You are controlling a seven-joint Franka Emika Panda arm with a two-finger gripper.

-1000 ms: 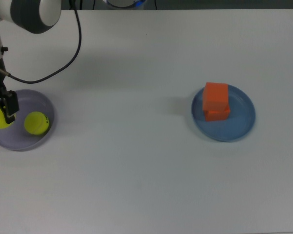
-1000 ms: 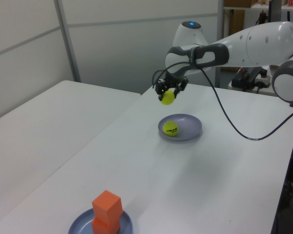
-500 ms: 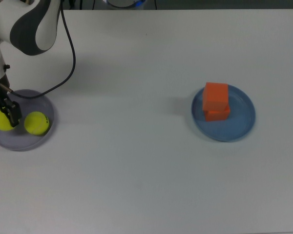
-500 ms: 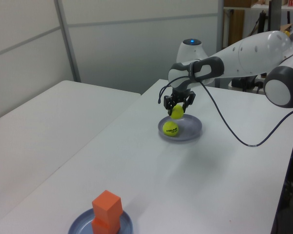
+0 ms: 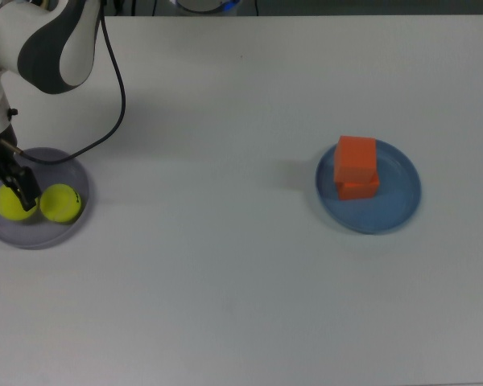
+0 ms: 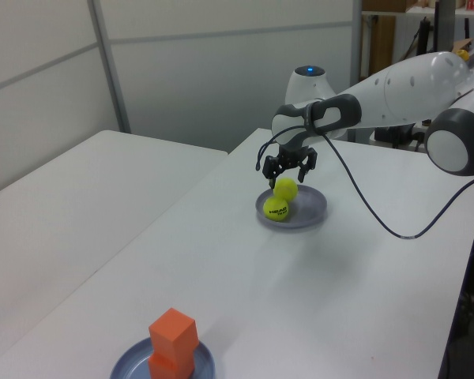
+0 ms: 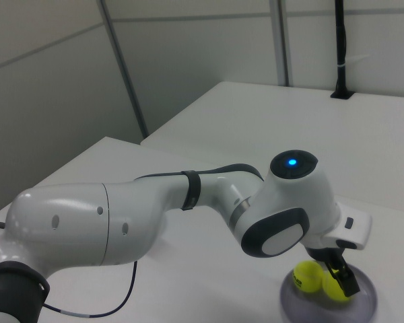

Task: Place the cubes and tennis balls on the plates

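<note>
Two tennis balls lie side by side on the lavender plate (image 5: 44, 237) at the top view's left: one (image 5: 14, 204) right under my gripper (image 5: 10, 190), the other (image 5: 61, 203) beside it. My gripper stands open just above the first ball (image 6: 286, 187), fingers spread to either side; the marked ball (image 6: 276, 209) sits in front of it on the plate (image 6: 312, 208). Two orange cubes are stacked, the upper (image 5: 356, 159) on the lower (image 5: 359, 190), on the blue plate (image 5: 398, 211). In the right view both balls (image 7: 308, 276) show under the wrist.
The arm's black cable (image 5: 117, 88) loops over the white table (image 5: 225, 281) near the lavender plate. The arm's white body (image 7: 121, 222) fills the right view's foreground. A second white table (image 6: 79, 205) stands at the left view's left.
The gripper came down with the ball to the lavender plate and opened. The ball now rests on the plate beside the other ball.
</note>
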